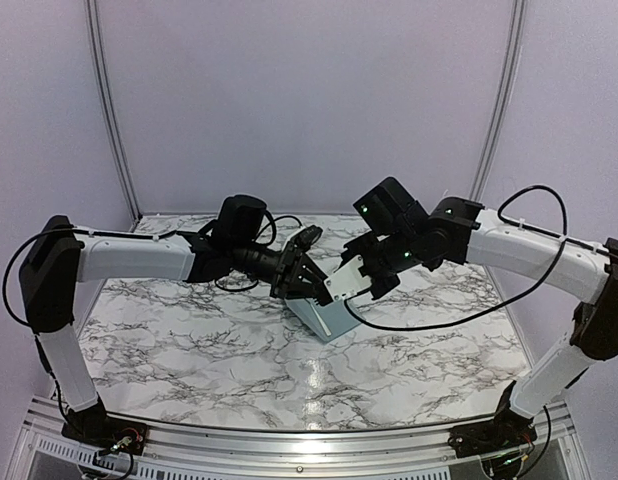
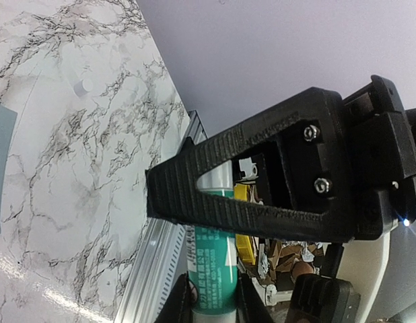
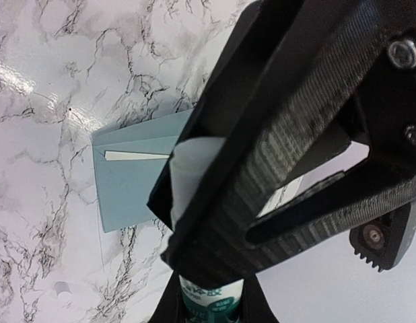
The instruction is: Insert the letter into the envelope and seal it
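Observation:
The grey-blue envelope (image 1: 329, 318) lies flat on the marble table, with a pale strip showing along its flap edge (image 3: 137, 156). The letter is hidden from every view. Both grippers meet just above the envelope. A white-and-green tube (image 2: 218, 269) sits between the fingers of my left gripper (image 2: 218, 303), which is shut on it. The same tube (image 3: 209, 296) also sits between the fingers of my right gripper (image 3: 211, 306), which press on it from the opposite side. Its white end (image 3: 194, 168) points toward the envelope (image 3: 127, 195).
A small white cap-like piece (image 2: 85, 85) lies on the marble apart from the envelope, also seen in the right wrist view (image 3: 62, 288). The table's metal rail (image 2: 161, 249) runs along the near edge. Each wrist view is largely blocked by the other gripper's black finger.

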You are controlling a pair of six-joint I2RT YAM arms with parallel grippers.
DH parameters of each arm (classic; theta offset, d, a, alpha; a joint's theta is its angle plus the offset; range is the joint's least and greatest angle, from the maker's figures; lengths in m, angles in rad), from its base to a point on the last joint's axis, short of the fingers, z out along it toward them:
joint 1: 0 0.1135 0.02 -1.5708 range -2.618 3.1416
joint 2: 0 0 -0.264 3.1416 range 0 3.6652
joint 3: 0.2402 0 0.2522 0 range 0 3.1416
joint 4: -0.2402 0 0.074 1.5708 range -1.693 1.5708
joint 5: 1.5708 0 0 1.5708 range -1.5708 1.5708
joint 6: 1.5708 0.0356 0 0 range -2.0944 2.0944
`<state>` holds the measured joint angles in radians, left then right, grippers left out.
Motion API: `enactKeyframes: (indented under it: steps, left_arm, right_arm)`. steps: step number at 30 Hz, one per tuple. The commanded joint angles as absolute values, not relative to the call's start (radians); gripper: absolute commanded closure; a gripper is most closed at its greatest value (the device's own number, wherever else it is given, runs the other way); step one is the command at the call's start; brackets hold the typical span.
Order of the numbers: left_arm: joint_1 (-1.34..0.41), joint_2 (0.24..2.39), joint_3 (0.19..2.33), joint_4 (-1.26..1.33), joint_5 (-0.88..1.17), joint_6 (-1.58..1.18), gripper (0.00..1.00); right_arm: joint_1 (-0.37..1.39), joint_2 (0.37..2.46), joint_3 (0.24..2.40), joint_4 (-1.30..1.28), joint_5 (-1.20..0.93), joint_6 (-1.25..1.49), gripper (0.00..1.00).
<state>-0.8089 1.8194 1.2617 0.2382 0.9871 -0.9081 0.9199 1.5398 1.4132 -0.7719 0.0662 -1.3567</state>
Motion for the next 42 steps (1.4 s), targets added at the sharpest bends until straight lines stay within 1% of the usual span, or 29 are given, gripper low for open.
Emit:
enactKeyframes:
  steps: [1,5,9,12,18,23,25,27,29,33,42]
  left_arm:
    - [-0.792,1.830,1.285,0.250,1.003,-0.896,0.89]
    - [-0.785,1.785,1.269,0.249,0.948,-0.828,0.78]
    - [-0.780,1.675,1.213,0.247,0.842,-0.715,0.59]
    - [-0.771,1.597,1.170,0.243,0.758,-0.653,0.52]
    - [-0.779,1.462,1.084,0.257,0.514,-0.481,0.50]
    - [-0.883,1.401,1.017,0.340,0.264,-0.235,0.48]
    - [-0.930,1.400,0.984,0.445,0.199,-0.173,0.46]
    - [-0.946,1.412,0.951,0.554,0.142,-0.195,0.43]
    - [-0.955,1.432,0.929,0.641,0.098,-0.230,0.39]
    - [-0.971,1.481,0.922,0.773,0.051,-0.258,0.38]
    - [-0.976,1.624,0.972,0.977,0.089,-0.337,0.38]
  right_arm:
    - [0.926,1.536,1.401,-0.752,0.089,-1.319,0.92]
    - [0.903,1.541,1.401,-0.733,0.019,-1.235,0.95]
    - [0.839,1.538,1.417,-0.729,-0.138,-1.102,0.97]
    - [0.777,1.540,1.445,-0.730,-0.278,-0.985,0.97]
    - [0.670,1.593,1.495,-0.725,-0.602,-0.733,0.97]
    - [0.595,1.648,1.513,-0.638,-0.904,-0.490,0.97]
    - [0.572,1.666,1.513,-0.597,-1.007,-0.395,0.97]
    - [0.565,1.675,1.504,-0.560,-1.078,-0.347,0.96]
    - [0.564,1.670,1.486,-0.522,-1.119,-0.312,0.96]
    - [0.564,1.657,1.440,-0.438,-1.174,-0.239,0.96]
    - [0.564,1.645,1.418,-0.378,-1.216,-0.170,0.95]
